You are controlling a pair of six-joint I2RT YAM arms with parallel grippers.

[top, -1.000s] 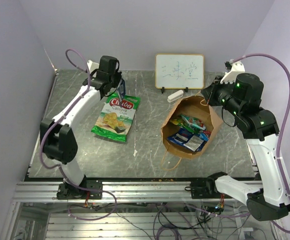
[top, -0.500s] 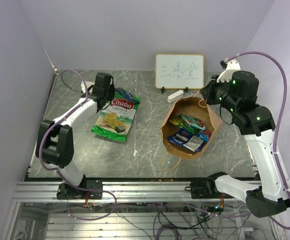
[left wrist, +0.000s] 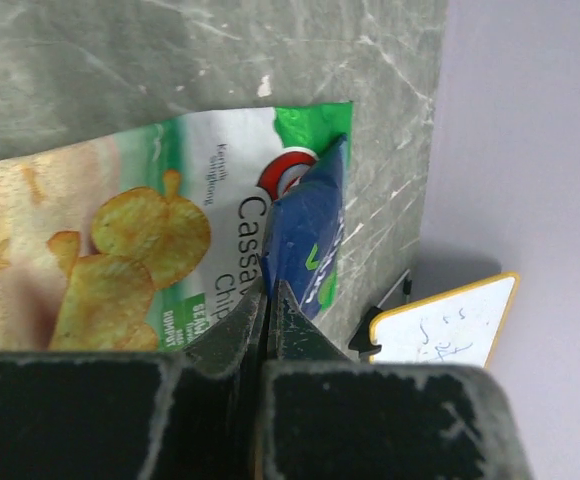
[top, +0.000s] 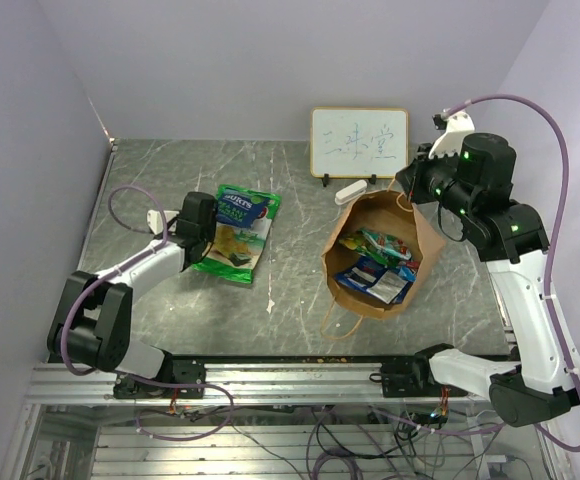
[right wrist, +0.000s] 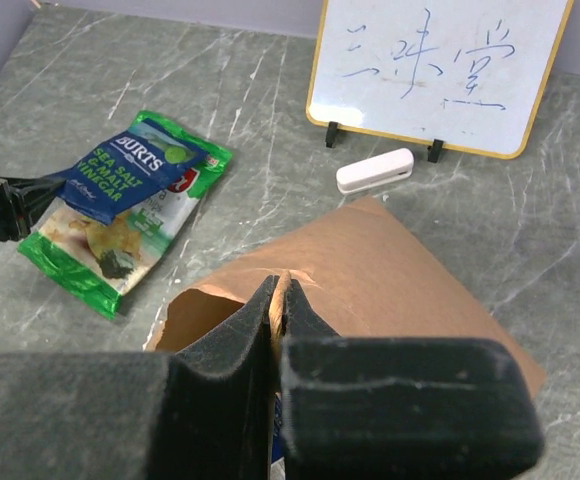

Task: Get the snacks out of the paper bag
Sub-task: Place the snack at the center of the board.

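Note:
The brown paper bag (top: 428, 232) lies open at right of centre, with several small blue, teal and yellow snack packets (top: 375, 262) inside. My right gripper (top: 410, 186) is shut on the bag's far handle, jaws pinching the twisted paper (right wrist: 278, 290). The green Chuba Cassava bag (top: 230, 252) lies flat on the left. The dark blue Burts bag (top: 242, 206) rests on its far end. My left gripper (top: 204, 222) is shut on the Burts bag's edge (left wrist: 310, 235), low over the green bag (left wrist: 120, 230); its jaws (left wrist: 267, 295) are closed.
A small framed whiteboard (top: 359, 142) stands at the back, with a white eraser (top: 351, 191) in front of it. The paper bag's twisted handle (top: 340, 322) trails toward the near edge. Purple walls close in on the left and right.
My left gripper has swung toward the near-left and come down, laying the Burts bag over the green bag's far end. My right gripper has shifted slightly, still holding the bag's handle.

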